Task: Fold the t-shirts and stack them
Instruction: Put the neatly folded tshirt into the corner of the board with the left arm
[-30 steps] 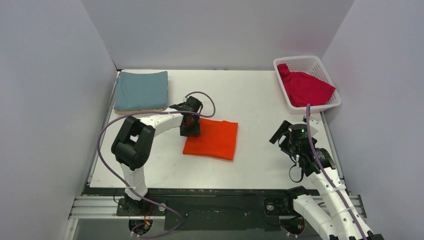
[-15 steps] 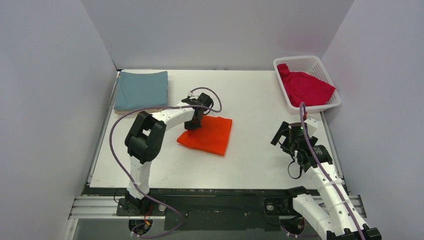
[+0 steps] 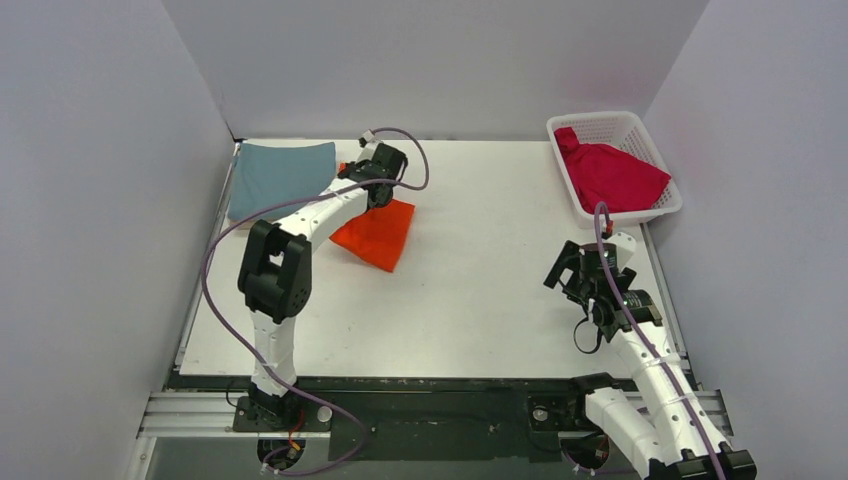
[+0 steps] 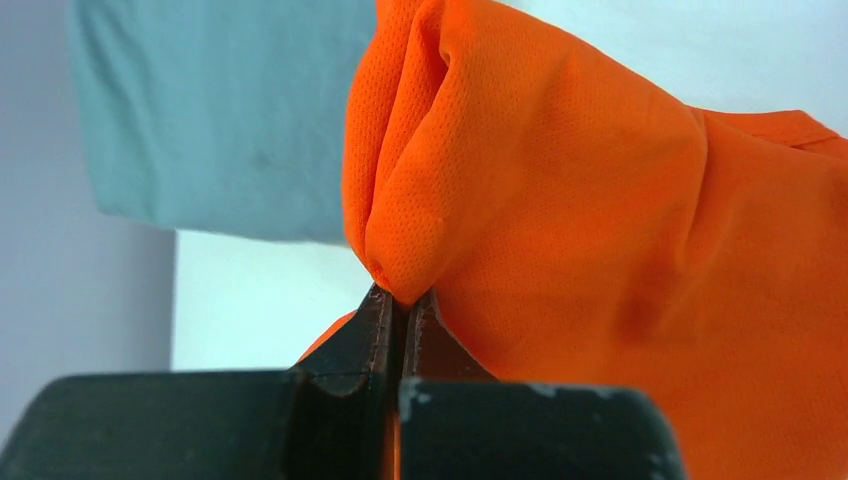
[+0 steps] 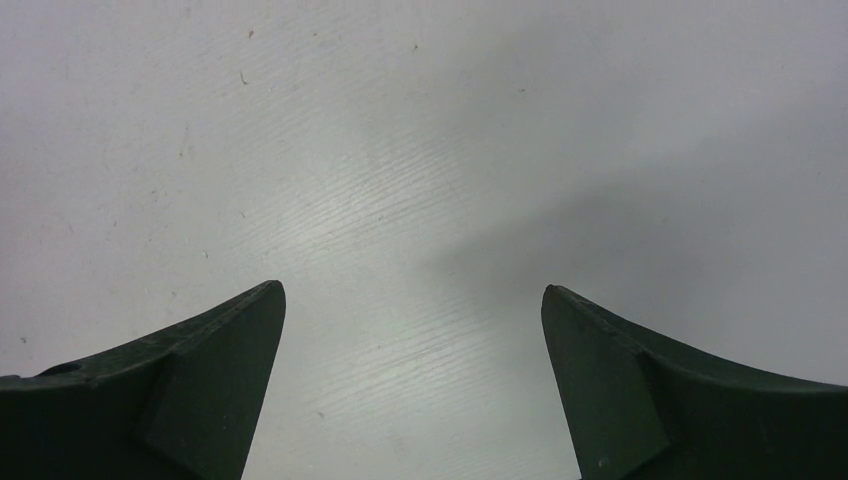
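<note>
Carrying the orange shirt (image 3: 378, 232) over to the teal shirt (image 3: 280, 178) at the back-left corner of the counter (image 3: 480, 300). Our left gripper (image 4: 400, 298) is pinching one bunched edge, so we'd go slow and lay it square on top. Our right gripper (image 5: 412, 292) hangs open near the right edge.

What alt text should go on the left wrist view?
Close-up of the left gripper shut on a bunched edge of the orange t-shirt, which fills the right side of the frame. Behind it on the left, a teal-blue t-shirt lies on the white table.
</note>
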